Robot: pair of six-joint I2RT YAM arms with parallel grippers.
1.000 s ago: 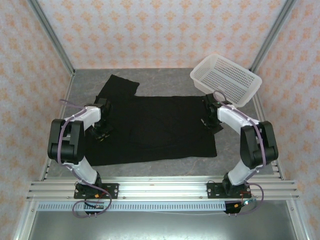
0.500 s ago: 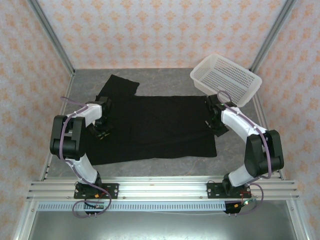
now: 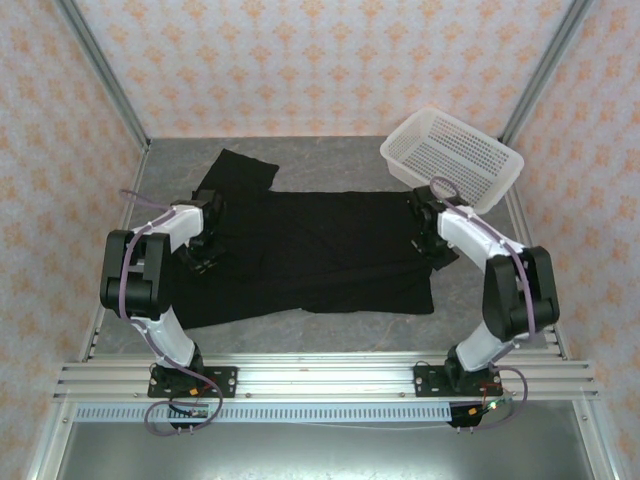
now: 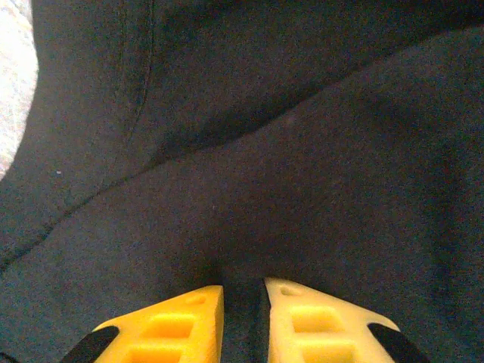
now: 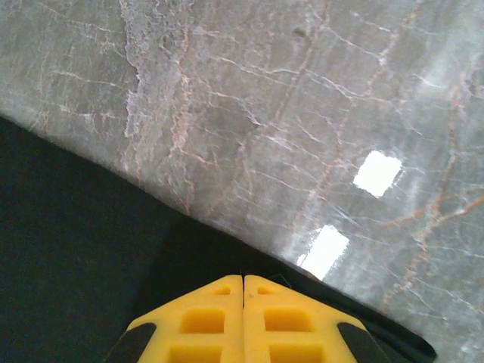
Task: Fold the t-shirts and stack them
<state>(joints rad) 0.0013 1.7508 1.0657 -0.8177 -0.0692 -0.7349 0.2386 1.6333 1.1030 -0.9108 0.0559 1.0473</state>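
In the left wrist view, the left gripper (image 4: 242, 286) is seen narrowly parted, with the black t-shirt (image 4: 265, 151) beneath the gap. The right gripper (image 5: 243, 278) is pressed fully together on the shirt's edge, with the grey table (image 5: 302, 113) beyond it. From above, the shirt is spread at frame centre between both tools. Compared with a second ago, its near hem is puckered upward at lower centre. The white basket (image 3: 452, 158) is seen at upper right.

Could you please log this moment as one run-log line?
left gripper: slightly open over t-shirt | right gripper: shut at t-shirt's right edge | t-shirt: spread out | basket: far right corner
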